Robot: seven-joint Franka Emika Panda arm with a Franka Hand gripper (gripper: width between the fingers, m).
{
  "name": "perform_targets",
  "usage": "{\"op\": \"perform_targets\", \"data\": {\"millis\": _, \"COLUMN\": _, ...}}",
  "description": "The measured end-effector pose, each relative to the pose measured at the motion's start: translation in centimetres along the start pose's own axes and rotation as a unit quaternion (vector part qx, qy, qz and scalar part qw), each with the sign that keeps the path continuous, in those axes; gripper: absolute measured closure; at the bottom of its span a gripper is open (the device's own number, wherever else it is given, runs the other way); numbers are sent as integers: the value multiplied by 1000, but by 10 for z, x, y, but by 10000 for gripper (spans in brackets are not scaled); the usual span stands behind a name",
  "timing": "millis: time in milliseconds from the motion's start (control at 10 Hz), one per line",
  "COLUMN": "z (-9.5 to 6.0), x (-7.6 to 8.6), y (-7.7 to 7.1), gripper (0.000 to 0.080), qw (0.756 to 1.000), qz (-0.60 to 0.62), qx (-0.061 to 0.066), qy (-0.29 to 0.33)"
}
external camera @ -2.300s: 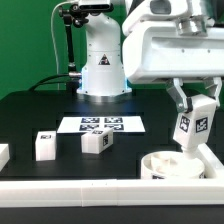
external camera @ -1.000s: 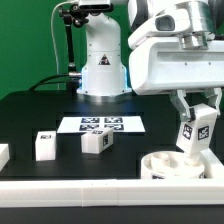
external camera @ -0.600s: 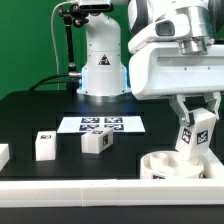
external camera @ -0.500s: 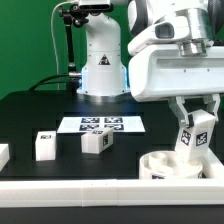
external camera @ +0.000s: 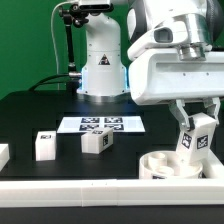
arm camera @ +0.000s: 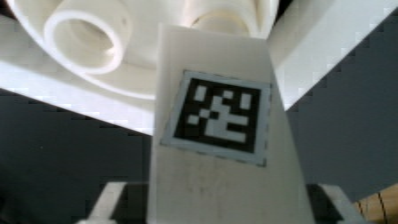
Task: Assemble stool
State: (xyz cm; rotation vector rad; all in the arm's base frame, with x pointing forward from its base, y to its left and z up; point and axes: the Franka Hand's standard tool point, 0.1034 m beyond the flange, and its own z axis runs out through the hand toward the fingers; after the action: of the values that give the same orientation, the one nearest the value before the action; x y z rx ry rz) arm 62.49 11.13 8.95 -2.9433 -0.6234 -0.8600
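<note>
**Stool leg poised over the seat**

Stool seat (external camera: 160,168) sits on the counter (external camera: 35,112) at the near side, toward the exterior view's right, just behind the long white rail (external camera: 70,186). The fingers (external camera: 182,113) are clenched on one leg (external camera: 196,140), gripping its upper end from both sides. The wrist view shows the same grasp, with the leg (arm camera: 214,110) running away from the fingers (arm camera: 111,200) toward the seat (arm camera: 86,40).

What matters for the coming move is that the seat lies below and, in the exterior view, to the left of the fingers. The leg's long axis is close to upright, leaning a little, and its free end points down into the ring. Whether that end already touches the seat cannot be told from either view.

I judge this to be the insertion step: the lean probably needs correcting so the end meets its socket squarely, otherwise it may jam or push the seat aside.

One spare leg stands and another lies on its side to the exterior view's left, near the marker board (external camera: 100,124).
</note>
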Motion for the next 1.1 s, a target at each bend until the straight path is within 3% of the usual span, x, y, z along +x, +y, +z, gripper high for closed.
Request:
{"op": "perform_targets", "data": {"millis": 200, "z": 0, "x": 0, "y": 0, "gripper": 471, "qw": 1000, "qz": 0, "qx": 0, "qy": 0}}
{"op": "perform_targets", "data": {"millis": 300, "z": 0, "x": 0, "y": 0, "gripper": 289, "qw": 1000, "qz": 0, "qx": 0, "qy": 0}}
{"op": "perform_targets", "data": {"millis": 400, "z": -2, "x": 3, "y": 0, "gripper": 194, "qw": 1000, "qz": 0, "qx": 0, "qy": 2}}
{"op": "perform_targets", "data": {"millis": 1000, "z": -24, "x": 27, "y": 3, "gripper": 150, "qw": 1000, "qz": -5, "qx": 0, "qy": 1}}
{"op": "perform_targets", "data": {"millis": 1100, "z": -21, "x": 23, "y": 2, "gripper": 150, "qw": 1000, "qz": -4, "qx": 1, "qy": 0}}
